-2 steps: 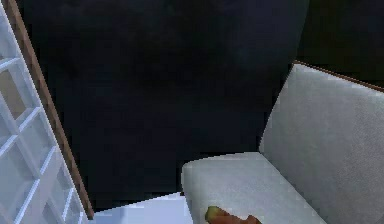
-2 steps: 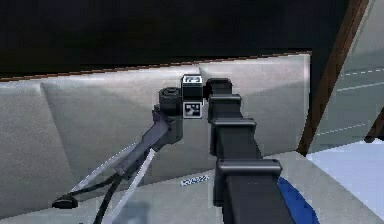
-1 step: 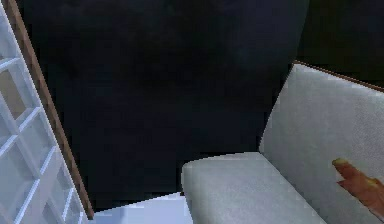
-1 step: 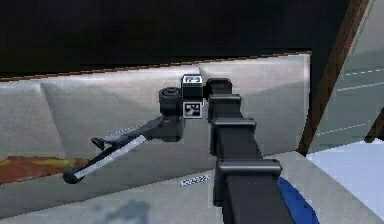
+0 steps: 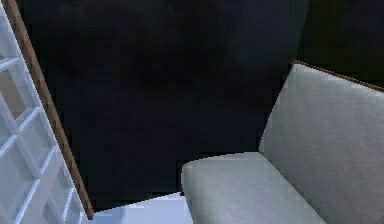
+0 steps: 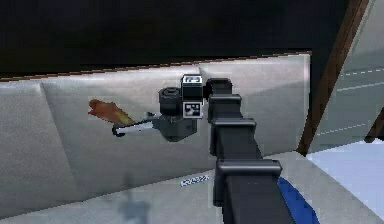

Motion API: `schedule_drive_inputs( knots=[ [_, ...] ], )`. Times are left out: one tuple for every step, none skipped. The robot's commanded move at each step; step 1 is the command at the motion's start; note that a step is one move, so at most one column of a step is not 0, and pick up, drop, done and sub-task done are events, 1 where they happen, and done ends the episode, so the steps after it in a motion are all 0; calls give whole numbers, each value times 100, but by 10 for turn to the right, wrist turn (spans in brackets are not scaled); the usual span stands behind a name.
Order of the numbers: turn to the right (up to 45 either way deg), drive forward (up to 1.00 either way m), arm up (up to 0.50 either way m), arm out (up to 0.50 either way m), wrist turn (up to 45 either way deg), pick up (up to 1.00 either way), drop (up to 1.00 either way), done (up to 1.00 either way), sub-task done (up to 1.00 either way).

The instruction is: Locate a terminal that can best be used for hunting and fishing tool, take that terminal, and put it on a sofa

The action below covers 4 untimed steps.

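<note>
Your task thing is the small orange-brown object [image 6: 103,110], ragged at the edges like a tuft. It hangs at the far end of the gripper [image 6: 125,125], in front of the grey sofa [image 6: 50,140]. The sofa's backrest is behind it, the seat cushion is below it, and it touches neither, so the gripper holds it. You cannot tell how the jaws are set. The thin fingers [image 6: 140,124] run toward the object from the gripper's dark body. Two white squares with black marks [image 6: 190,97] sit on that body, over the sofa's backrest. The dark arm [image 6: 240,150] crosses the sofa's seat from the bottom edge. A blue strip [image 6: 296,205] lies beside the arm at the sofa's front. A brown post [image 6: 330,85] stands past the sofa's end.

In the forward view, the sofa [image 5: 325,125] fills the right side against a dark wall [image 5: 160,80]. A white gridded frame with a brown edge [image 5: 25,150] stands well apart from the sofa.
</note>
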Motion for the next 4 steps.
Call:
schedule_drive_inputs(
  knots=[
    [0, 0, 0, 0, 300, 0, 0, 0, 0],
    [0, 0, -40, 0, 0, 0, 0, 0, 0],
    [0, 0, -32, 0, 0, 0, 0, 0, 0],
    [0, 0, 0, 0, 0, 0, 100, 0, 0]
  ],
)
